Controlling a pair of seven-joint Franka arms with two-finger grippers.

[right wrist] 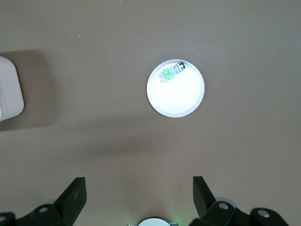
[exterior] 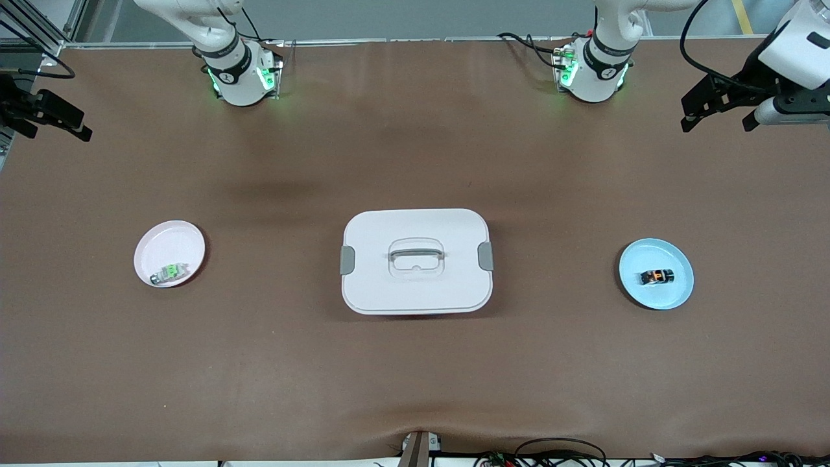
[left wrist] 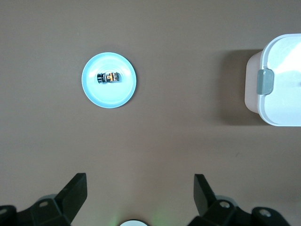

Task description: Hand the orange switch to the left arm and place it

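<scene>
Both tools hang wide open, empty: left tool [exterior: 720, 117] should descend squarely over the orange switch [exterior: 657, 276] on its blue plate [exterior: 674, 295], clear of the box [exterior: 416, 259]; right tool [exterior: 48, 117] waits.

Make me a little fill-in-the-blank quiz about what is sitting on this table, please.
1. The orange switch lies on a ____ plate.
2. The clear-and-green component lies on the ____ plate.
3. Between the two plates stands the white ____, lid on.
4. The left end effector and the right end effector both have their fingers ____.

Missing words: blue; pink; box; open
</scene>
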